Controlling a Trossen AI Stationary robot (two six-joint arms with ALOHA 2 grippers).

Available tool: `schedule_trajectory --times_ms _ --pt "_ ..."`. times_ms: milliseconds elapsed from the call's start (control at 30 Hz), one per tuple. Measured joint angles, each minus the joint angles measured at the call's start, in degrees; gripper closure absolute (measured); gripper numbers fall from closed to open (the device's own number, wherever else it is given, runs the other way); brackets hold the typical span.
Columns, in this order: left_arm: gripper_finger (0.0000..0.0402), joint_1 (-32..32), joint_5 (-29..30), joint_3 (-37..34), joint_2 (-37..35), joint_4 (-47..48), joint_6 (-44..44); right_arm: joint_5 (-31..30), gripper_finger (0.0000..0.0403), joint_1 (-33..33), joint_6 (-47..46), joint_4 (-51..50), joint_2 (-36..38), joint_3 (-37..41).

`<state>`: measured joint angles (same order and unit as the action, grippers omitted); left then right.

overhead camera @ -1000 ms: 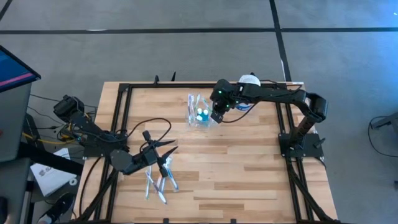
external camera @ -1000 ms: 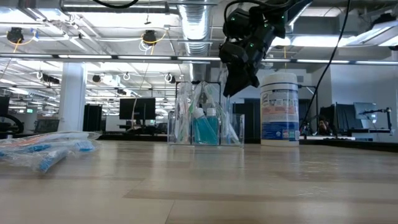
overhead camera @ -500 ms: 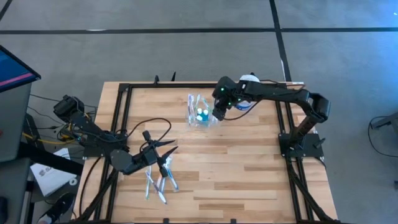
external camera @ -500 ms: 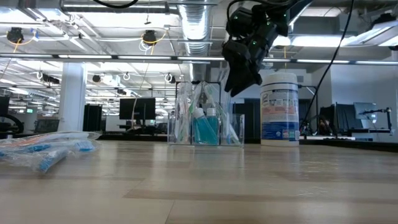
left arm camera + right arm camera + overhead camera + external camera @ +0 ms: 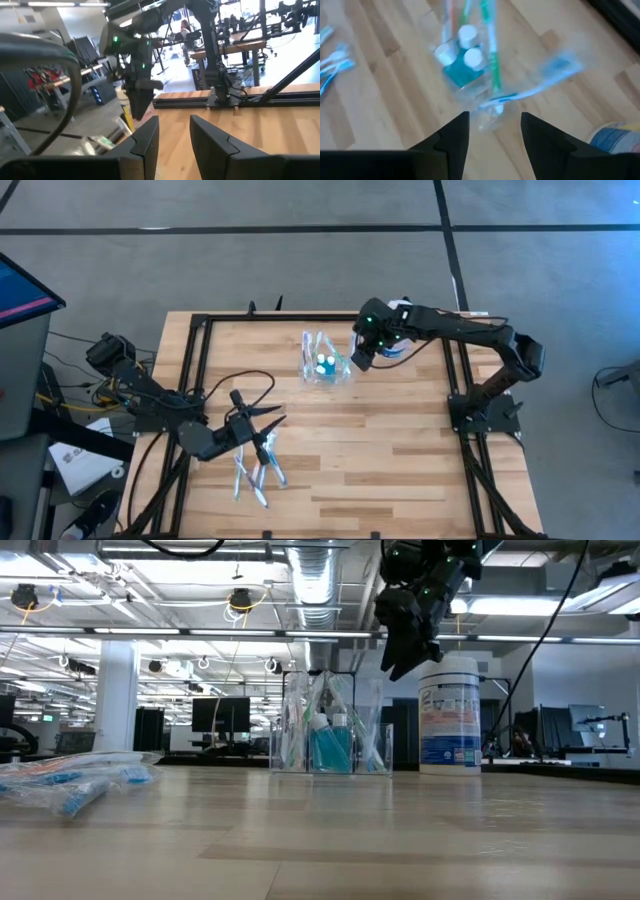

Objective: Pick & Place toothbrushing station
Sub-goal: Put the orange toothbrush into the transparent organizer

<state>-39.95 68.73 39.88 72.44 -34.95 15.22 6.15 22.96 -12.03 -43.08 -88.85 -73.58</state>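
The toothbrushing station [image 5: 322, 360] is a clear plastic organizer holding toothbrushes and teal bottles with white caps. It stands upright on its base at the table's far middle [image 5: 330, 735], and it also shows in the right wrist view [image 5: 475, 65]. My right gripper [image 5: 358, 360] hangs open just right of the station and above its top [image 5: 400, 665], with nothing between the fingers [image 5: 492, 125]. My left gripper [image 5: 262, 442] waits open near the table's left front [image 5: 174, 135], holding nothing.
A white jar with a blue label [image 5: 450, 715] stands right of the station, partly under the right arm [image 5: 402, 308]. Several bagged toothbrushes [image 5: 255, 475] lie at the left front beside my left gripper [image 5: 70, 780]. A black frame rail [image 5: 200, 360] borders the table.
My right gripper has risen and drawn away from the station toward the table's right edge. The station has stayed upright where it was.
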Motion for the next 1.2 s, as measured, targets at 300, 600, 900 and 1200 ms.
schedule_trajectory --times_ms 300,600,900,1200 --pt "0.0298 -4.82 -0.02 -0.02 0.0 13.06 -21.56 0.0 0.0258 -6.28 0.0 -2.02 3.51 0.0" --pt "0.0298 -4.39 -11.01 -0.02 0.0 28.12 -46.64 -0.04 0.0275 -11.54 0.45 -1.95 3.38 -0.02" --pt "0.0298 1.29 -31.37 -0.02 0.0 42.08 -65.1 -0.13 0.028 -13.66 1.53 -1.89 3.35 -0.02" --pt "0.0298 2.41 -42.54 -0.02 0.0 51.84 -77.81 -0.2 0.028 -13.68 1.53 -1.67 3.35 -0.02"
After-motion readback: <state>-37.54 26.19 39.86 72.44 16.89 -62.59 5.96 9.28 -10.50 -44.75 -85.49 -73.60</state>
